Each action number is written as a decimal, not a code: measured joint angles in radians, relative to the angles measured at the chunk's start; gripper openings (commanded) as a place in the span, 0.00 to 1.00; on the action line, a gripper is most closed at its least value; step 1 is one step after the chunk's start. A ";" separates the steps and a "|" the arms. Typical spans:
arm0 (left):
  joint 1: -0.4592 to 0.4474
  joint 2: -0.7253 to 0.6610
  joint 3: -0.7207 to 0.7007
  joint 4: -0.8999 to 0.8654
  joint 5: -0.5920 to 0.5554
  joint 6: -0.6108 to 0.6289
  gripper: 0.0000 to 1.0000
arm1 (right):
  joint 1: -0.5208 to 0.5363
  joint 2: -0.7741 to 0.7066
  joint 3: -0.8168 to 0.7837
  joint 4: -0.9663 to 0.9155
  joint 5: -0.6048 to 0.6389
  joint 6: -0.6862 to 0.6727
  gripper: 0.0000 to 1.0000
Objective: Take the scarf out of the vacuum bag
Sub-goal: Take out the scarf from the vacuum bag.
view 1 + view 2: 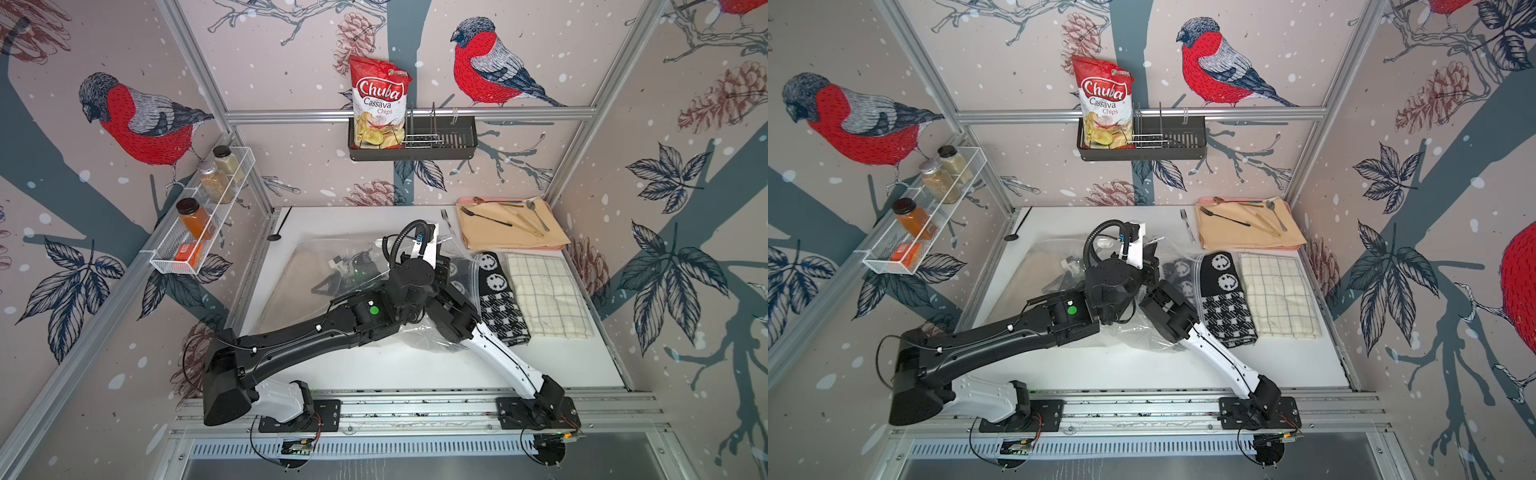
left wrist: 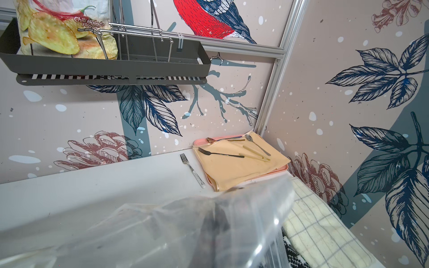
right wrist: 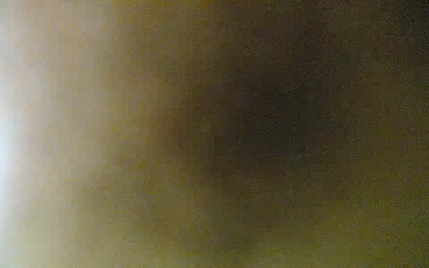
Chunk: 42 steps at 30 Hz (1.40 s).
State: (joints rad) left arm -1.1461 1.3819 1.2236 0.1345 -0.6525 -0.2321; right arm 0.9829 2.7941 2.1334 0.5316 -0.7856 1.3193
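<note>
A white worktop (image 1: 374,374) fills a booth papered with red-breasted birds, pine cones and leaves. A wire spice rack (image 1: 199,232) hangs on one wall, and a dark basket (image 1: 453,151) on the back wall holds a bag of chips (image 1: 378,104). The vacuum bag (image 1: 291,274), clear and crinkled, lies across the middle of the worktop under both arms. The scarf (image 1: 500,303), black and white with smiley faces and checks, lies at the bag's zip edge. Most of it rests in the open just beside a cream checked cloth (image 1: 548,299), while its other end shows through the plastic. Behind them a pink tray (image 1: 557,248) carries a tan napkin and cutlery, with a loose fork (image 1: 445,218) beside it. The left hand (image 1: 1151,257) is closed above the bag's mouth. The left wrist view alone shows the bag's film (image 2: 209,220) raised close before the lens, hiding the fingers, so whether they pinch it cannot be told. The right hand (image 1: 1152,293) reaches in beneath the left arm, and whether it is open or closed cannot be told. The right wrist view gives only a brown and grey blur.
</note>
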 measured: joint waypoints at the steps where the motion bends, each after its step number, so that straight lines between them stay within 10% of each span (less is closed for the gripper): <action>1: 0.000 0.000 0.000 0.000 0.000 0.000 0.00 | 0.000 -0.005 0.002 -0.024 0.003 -0.017 0.14; 7: 0.000 -0.003 -0.008 0.006 0.000 0.000 0.00 | -0.002 -0.026 0.000 -0.100 0.019 -0.082 0.00; 42: 0.026 -0.044 -0.090 0.017 -0.058 -0.008 0.00 | -0.107 -0.368 -0.526 -0.117 -0.019 -0.293 0.00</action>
State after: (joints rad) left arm -1.1206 1.3380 1.1336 0.1513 -0.7105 -0.2401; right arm 0.8761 2.4264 1.6077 0.4145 -0.8043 1.0260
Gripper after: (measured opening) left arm 0.043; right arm 0.104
